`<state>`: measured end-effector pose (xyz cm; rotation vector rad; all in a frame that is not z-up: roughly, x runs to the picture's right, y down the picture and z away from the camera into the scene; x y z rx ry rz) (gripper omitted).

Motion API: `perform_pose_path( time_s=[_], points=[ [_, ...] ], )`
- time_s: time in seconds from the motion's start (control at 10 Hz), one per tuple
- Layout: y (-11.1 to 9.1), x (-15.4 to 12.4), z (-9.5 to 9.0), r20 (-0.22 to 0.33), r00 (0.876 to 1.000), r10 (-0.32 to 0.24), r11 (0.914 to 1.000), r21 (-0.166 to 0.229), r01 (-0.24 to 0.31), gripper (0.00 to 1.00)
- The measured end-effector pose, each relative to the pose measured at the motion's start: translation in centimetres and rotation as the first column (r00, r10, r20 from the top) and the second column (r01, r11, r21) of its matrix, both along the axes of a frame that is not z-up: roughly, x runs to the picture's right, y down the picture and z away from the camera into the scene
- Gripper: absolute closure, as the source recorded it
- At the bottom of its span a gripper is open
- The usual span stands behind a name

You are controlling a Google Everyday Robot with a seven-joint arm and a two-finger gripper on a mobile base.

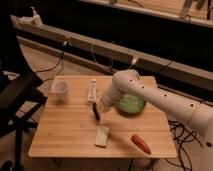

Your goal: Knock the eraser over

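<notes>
A slim dark eraser [95, 111] stands on end near the middle of the wooden table [65, 135], leaning slightly. My gripper [103, 105] is at the end of the white arm [150, 95], which reaches in from the right. It is well above the table, right beside the eraser's right side and touching or almost touching it. I cannot tell which.
A pale flat block [102, 136] lies in front of the eraser. An orange carrot [141, 143] lies at the front right. A green bowl [131, 104] sits behind the arm, a white tube [91, 90] at the back and a white cup [60, 89] at the left. A black chair [17, 100] stands left of the table.
</notes>
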<state>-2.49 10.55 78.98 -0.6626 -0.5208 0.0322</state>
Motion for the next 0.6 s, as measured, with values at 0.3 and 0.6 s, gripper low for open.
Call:
perform_pose_path(
  time_s=[0.3, 0.6],
  points=[
    [-1.0, 0.7, -0.3, 0.002, 1.000, -0.010, 0.9999, -0.002, 0.010, 0.73],
    [0.2, 0.0, 0.0, 0.002, 1.000, -0.012, 0.9998, -0.016, 0.012, 0.73]
  ],
)
